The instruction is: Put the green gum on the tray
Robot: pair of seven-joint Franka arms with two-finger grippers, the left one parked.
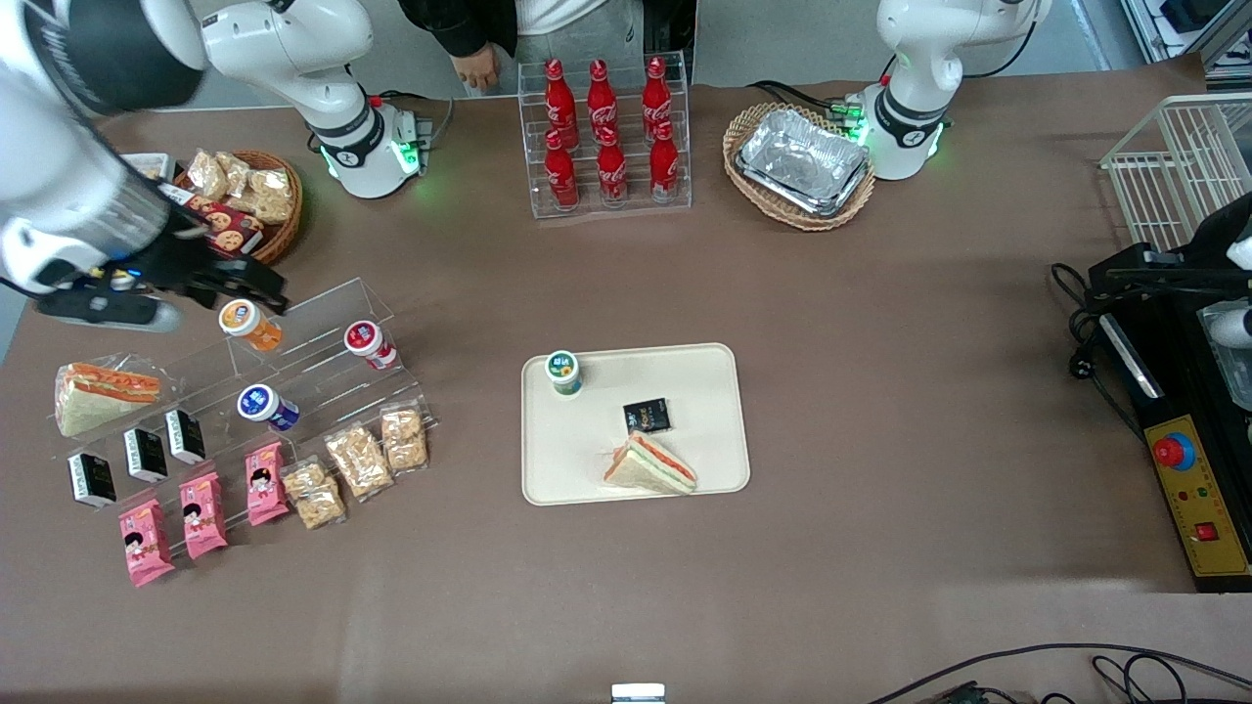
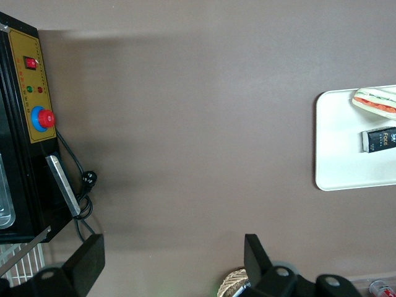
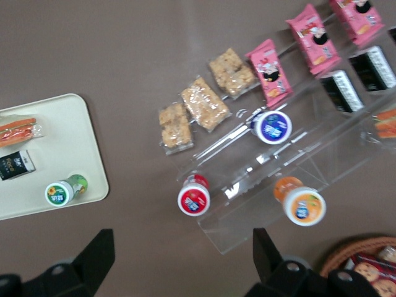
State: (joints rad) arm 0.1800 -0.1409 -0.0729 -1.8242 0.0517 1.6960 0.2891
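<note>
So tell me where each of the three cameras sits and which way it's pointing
Front view: high above the table, looking down; shows both arms and the gripper over the acrylic rack.
Left wrist view: on the parked arm, facing down at bare table and control box; its own fingers show.
Right wrist view: on the working arm, looking down at the rack; open fingers show.
Shared: right wrist and front both see the green gum upright on the tray.

Brown cloth-covered surface [image 1: 880,411] has the flat cream rectangular tray [image 1: 724,391] mid-way, a clear acrylic tiered rack [image 1: 323,367] toward the working arm's end, gripper [image 1: 230,288] hovering above it.
</note>
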